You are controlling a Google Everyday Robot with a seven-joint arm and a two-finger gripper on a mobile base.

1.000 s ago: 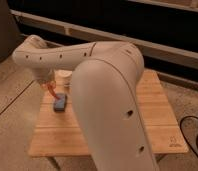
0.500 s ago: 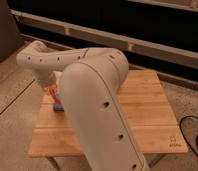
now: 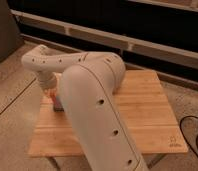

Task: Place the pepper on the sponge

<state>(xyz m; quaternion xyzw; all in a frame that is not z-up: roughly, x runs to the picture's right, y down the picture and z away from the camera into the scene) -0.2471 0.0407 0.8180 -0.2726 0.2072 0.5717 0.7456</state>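
Note:
My white arm fills the middle of the camera view and bends back to the left side of the wooden table [image 3: 142,110]. The gripper [image 3: 51,89] hangs there, pointing down, mostly hidden behind the arm's wrist. A bit of the red-orange pepper [image 3: 51,94] shows right under the gripper. Just below it, a corner of the blue-grey sponge [image 3: 57,105] peeks out on the tabletop, with the rest covered by my arm. Whether the pepper touches the sponge is hidden.
The table's left edge lies close to the gripper, with speckled floor [image 3: 12,120] beyond it. A dark shelf front [image 3: 142,35] runs behind the table. A black cable [image 3: 194,135] lies on the floor at the right.
The arm has swung across the view and covers more of the table's left half. The gripper stays over the sponge spot, and less of the sponge shows than one second ago.

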